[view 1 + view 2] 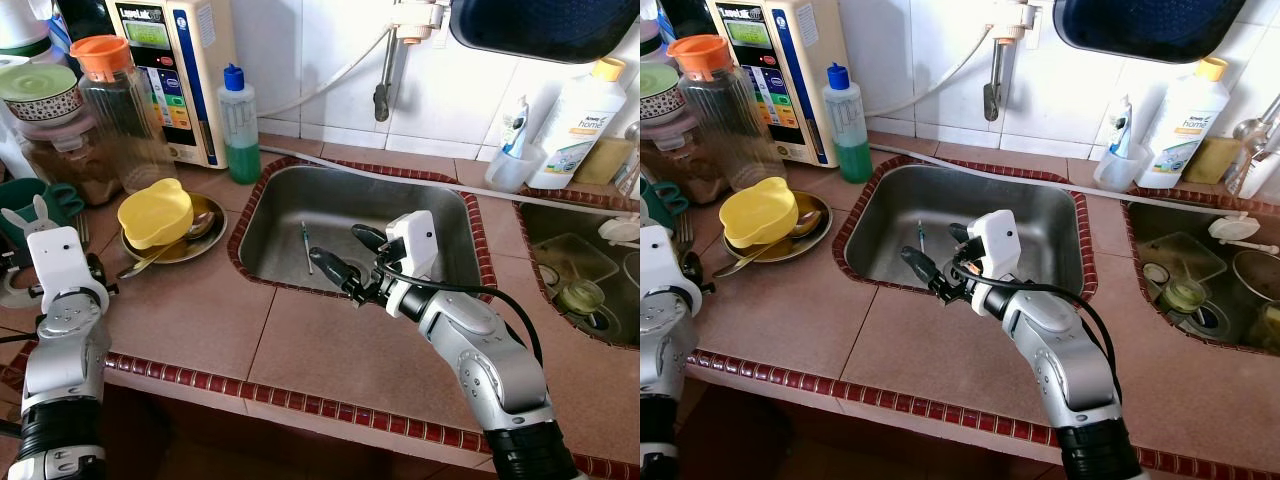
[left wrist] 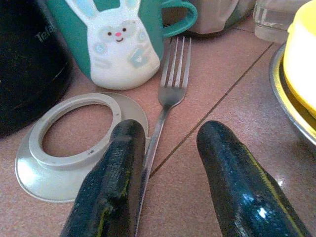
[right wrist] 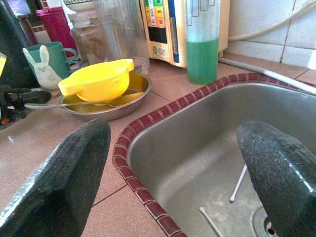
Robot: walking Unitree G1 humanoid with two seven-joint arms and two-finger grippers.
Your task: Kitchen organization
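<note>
Steel sink basin (image 1: 420, 215) lies beneath the right gripper (image 1: 352, 254), fingers wide apart, empty; left gripper (image 2: 170, 187), parted, straddles a silver fork (image 2: 168, 106).

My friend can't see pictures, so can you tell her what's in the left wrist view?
The left gripper sits open just above a pink tiled counter, its two black fingers either side of a fork handle. Ahead stands a teal bunny mug, with a pale plastic ring beside the fork and a yellow bowl in a metal dish at the edge.
</note>
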